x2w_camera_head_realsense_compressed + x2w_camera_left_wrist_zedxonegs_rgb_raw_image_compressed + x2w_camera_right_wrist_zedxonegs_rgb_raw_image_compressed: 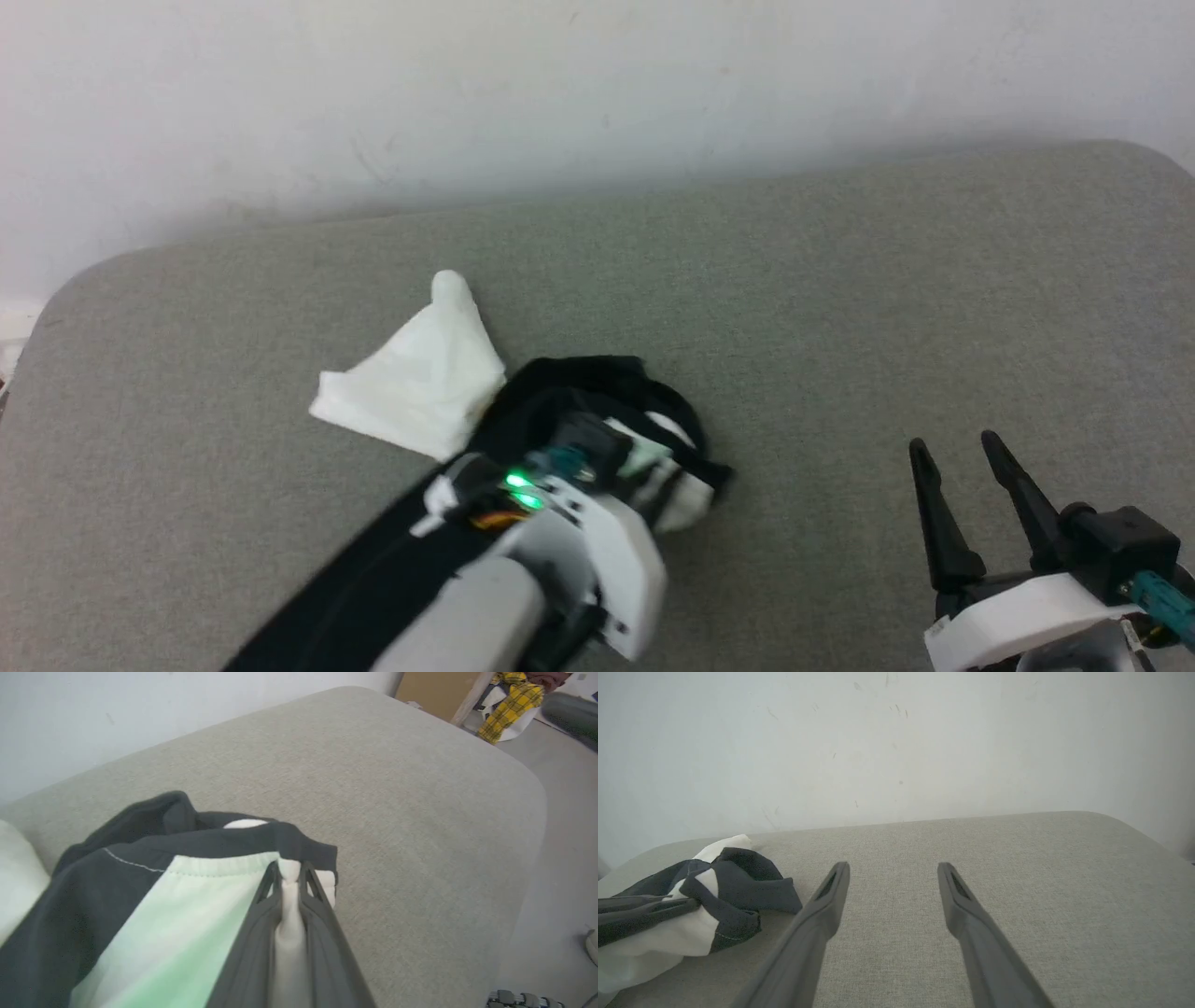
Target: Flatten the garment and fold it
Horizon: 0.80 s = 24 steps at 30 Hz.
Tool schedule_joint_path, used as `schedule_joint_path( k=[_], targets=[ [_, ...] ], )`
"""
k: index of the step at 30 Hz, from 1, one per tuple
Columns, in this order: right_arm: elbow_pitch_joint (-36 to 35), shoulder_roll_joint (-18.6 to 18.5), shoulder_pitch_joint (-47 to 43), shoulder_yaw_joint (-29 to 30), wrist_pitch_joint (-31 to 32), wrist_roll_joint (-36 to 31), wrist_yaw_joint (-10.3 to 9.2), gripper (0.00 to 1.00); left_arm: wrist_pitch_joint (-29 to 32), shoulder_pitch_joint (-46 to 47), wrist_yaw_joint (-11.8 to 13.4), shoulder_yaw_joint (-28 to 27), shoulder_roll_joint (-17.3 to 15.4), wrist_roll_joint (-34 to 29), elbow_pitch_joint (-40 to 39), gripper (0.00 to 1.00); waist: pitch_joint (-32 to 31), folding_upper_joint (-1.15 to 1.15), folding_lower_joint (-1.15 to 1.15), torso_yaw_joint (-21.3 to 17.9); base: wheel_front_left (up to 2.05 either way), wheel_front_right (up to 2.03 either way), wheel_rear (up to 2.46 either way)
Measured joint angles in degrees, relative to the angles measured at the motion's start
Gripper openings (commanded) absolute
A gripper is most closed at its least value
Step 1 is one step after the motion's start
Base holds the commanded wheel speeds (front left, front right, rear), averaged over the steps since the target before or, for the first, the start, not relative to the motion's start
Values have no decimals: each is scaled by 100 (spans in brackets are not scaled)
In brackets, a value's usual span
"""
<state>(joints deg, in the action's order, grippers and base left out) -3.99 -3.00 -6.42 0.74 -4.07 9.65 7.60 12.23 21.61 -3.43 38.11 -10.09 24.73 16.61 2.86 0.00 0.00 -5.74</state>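
The garment [420, 383] lies crumpled on the grey cushioned surface [840, 308], a white part pointing back-left and black folds toward the front. In the left wrist view my left gripper [289, 870] is shut on a white fold of the garment [187, 914] at its black-edged rim, the cloth pinched between both fingers. My left wrist covers that spot in the head view. My right gripper [952, 448] stands open at the lower right, apart from the cloth. In the right wrist view the right gripper [893, 870] holds nothing, and the garment [691, 905] lies to its left.
A white wall [560, 93] runs behind the surface. The surface's rounded right corner [528, 788] drops to the floor, where yellow checked cloth and a cardboard box [434, 690] stand beyond. Bare grey surface spreads to the right of the garment.
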Motion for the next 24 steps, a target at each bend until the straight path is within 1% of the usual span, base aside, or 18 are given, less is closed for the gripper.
schedule_joint_path(
  k=[3,7,8,9,12,15,16,21,24],
  targets=[
    [-25,1,4,-21,1,0,0,100,43,-39,-134,402,274,3,16,0,27,0,0,-42,0,0,0],
    [-29,2,15,-66,7,0,0,100,94,-326,-203,727,400,68,391,0,88,0,0,-118,0,0,0],
    [-27,2,19,-62,7,0,0,100,82,-406,-205,766,405,78,499,22,102,0,0,-132,0,0,0],
    [-27,1,22,-57,7,0,0,100,23,-464,-200,782,407,74,588,100,114,0,0,-141,0,0,0],
    [-19,1,21,-22,8,-1,0,100,-360,-530,-200,775,434,97,603,100,121,0,0,-126,0,0,0],
    [-13,0,21,3,42,-8,0,100,-954,-532,-197,697,461,81,370,100,81,0,0,-60,0,0,0],
    [-12,0,21,-1,52,-8,0,100,-1160,-535,-147,648,457,56,260,100,57,0,0,-31,0,0,0],
    [-24,0,-7,9,66,-54,0,100,-2183,-644,275,170,386,-27,-238,100,-58,0,0,144,0,0,0],
    [-33,2,-26,-5,111,-63,0,100,-2531,-747,549,-221,300,-35,-438,100,-138,0,0,245,0,0,0]
  ],
)
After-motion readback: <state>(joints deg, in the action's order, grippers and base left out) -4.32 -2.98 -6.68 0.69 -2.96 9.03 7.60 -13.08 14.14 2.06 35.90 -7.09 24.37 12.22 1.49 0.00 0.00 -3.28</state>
